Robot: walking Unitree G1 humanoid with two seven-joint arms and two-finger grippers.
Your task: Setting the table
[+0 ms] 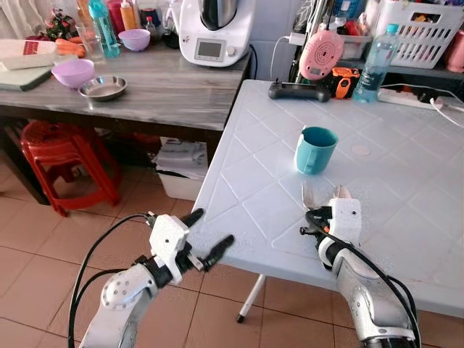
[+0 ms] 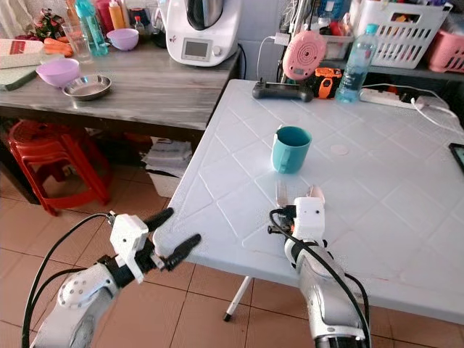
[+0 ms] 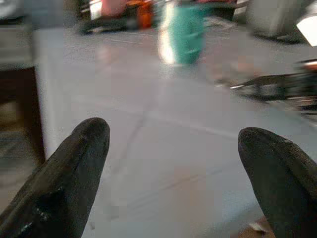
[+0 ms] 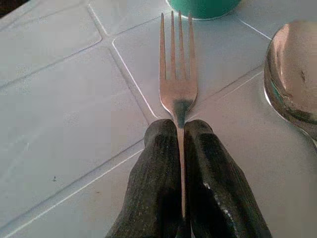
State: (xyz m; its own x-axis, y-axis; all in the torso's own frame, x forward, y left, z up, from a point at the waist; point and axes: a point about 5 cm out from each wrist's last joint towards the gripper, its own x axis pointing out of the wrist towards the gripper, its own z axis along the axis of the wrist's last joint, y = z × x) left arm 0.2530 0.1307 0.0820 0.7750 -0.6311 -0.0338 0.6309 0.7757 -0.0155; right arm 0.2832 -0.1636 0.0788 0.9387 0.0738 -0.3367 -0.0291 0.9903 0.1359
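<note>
On the white worktop (image 1: pixel 406 181), right pincer (image 4: pixel 179 148) clamped tight on a fork (image 4: pixel 177 74), handle pinched between both black fingers, tines pointing toward the teal mug (image 1: pixel 315 149). Fork held just above or on the surface, can't tell which. Shiny spoon (image 4: pixel 292 74) lying just beside the fork, bowl up. Mug standing upright a bit further in, near the middle of the worktop. Left pincer (image 1: pixel 206 235) spread wide, hovering at the near-left edge, gripping nothing. At the far edge, a black controller (image 1: pixel 299 91) and a water bottle (image 1: pixel 375 64). Over on the grey wooden counter (image 1: pixel 167 87), a purple bowl (image 1: pixel 73 72) touching a metal dish (image 1: pixel 103 88).
</note>
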